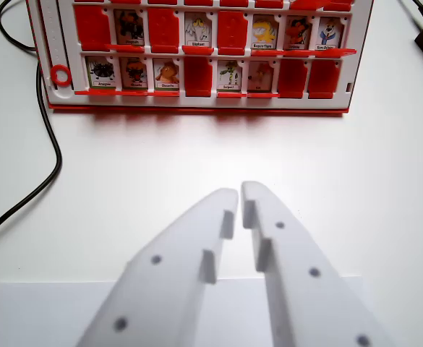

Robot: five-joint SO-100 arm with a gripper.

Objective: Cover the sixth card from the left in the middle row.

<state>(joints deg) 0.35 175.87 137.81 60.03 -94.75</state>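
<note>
The white gripper (239, 194) hovers above the white counter (160, 159), its jaws nearly closed and holding nothing. The red card board (197, 107) lies well ahead, the sixth middle-row card (265, 32) still showing its picture

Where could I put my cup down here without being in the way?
The widest bare patch is the white table between the red game board and the pincer. Another strip runs to the board's right. It is crowded at the top, where the board fills the view, and on the left, where a black cable loops across.
</note>
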